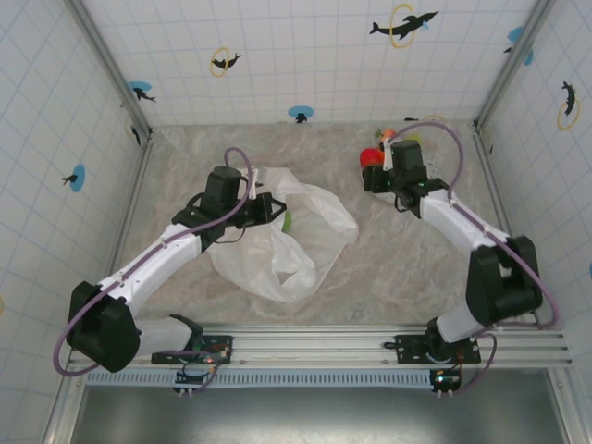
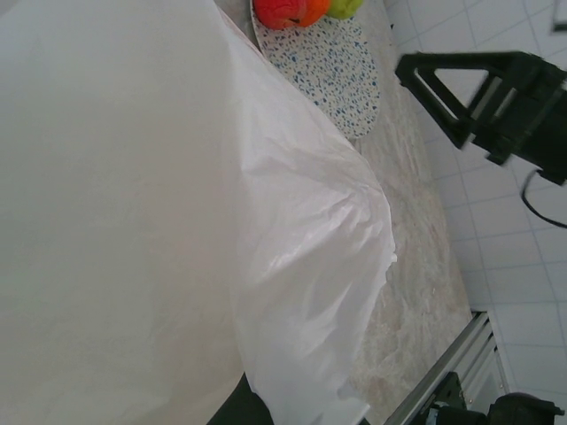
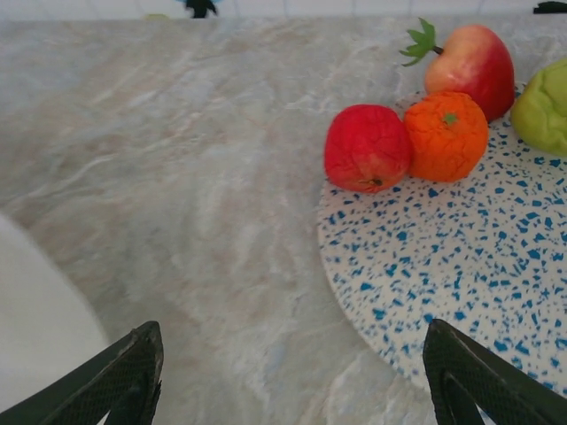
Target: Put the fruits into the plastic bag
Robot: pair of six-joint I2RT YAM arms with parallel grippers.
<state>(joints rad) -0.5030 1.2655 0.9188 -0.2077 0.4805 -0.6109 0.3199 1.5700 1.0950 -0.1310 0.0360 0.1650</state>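
Plastic bag point(image 2: 115, 221): translucent white, plain.
Plate point(image 3: 443, 266): white, blue speckles.
Red fruit point(image 3: 366, 148): deep red.
Orange fruit point(image 3: 446, 135): orange, green calyx.
Apple point(image 3: 472, 60): red-yellow blush, green leaf.
Green fruit point(image 3: 542, 108): yellow-green.
Table point(image 3: 177, 133): grey-beige marbling.
My right fingers point(image 3: 133, 372): black.

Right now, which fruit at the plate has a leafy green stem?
The red-and-yellow apple at the far edge of the plate, behind the orange fruit; the plain red fruit and green fruit have no leaves.

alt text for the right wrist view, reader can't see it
A red fruit, an orange fruit, a leafed apple and a green fruit cluster at the far rim of a blue-speckled plate on a marbled table. The open right gripper frames the bottom corners, with the white bag at lower left.
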